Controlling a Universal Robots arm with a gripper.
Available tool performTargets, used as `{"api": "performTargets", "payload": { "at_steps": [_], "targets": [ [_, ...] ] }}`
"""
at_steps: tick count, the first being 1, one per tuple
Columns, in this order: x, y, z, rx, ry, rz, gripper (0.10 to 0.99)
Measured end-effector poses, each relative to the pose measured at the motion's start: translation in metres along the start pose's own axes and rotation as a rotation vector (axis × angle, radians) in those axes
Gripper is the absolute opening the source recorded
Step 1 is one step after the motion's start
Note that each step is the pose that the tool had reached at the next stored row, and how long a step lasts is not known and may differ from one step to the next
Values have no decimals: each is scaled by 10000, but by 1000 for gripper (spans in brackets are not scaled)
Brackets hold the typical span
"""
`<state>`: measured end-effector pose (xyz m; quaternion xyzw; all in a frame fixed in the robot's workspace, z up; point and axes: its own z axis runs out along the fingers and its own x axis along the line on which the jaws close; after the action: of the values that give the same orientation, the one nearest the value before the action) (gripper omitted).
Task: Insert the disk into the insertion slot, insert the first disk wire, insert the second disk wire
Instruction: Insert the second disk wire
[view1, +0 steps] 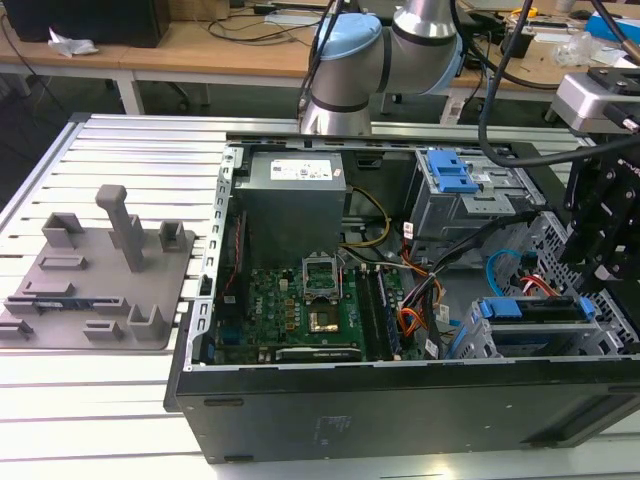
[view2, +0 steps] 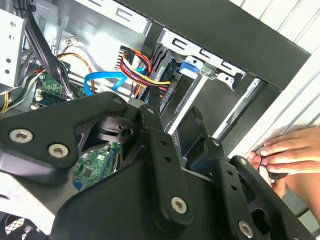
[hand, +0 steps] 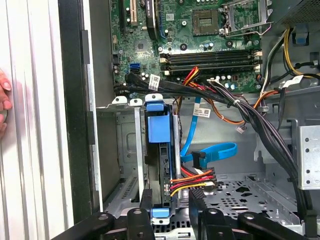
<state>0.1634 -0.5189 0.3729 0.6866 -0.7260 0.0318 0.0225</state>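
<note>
The disk (hand: 161, 150) in the insertion slot (hand: 126, 145), between spread jaws

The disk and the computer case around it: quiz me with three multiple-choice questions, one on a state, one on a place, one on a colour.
1. The computer case is:
A. shut by a panel
B. open, with its insides showing
C. wrapped in foil

2. The disk is:
A. outside the case
B. held in the air above the case
C. in the insertion slot

3. The second disk wire is:
A. orange
B. light blue
C. green

Answers:
1 B: the exterior view looks straight into its insides.
2 C: in the first wrist view, grey cage walls flank its blue caddy.
3 B: its loop beside the disk is light blue.
</note>
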Motion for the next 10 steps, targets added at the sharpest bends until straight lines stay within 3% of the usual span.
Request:
{"api": "performTargets", "payload": {
  "at_steps": [4, 6, 7, 9, 10],
  "targets": [
    [-4, 0, -1, 1, 6, 0, 424],
    [-32, 2, -12, 4, 82, -1, 424],
    [-65, 3, -20, 10, 181, -2, 424],
    [-166, 9, -34, 29, 529, -6, 424],
    [-199, 10, -36, 34, 643, -8, 424]
  ]
}}
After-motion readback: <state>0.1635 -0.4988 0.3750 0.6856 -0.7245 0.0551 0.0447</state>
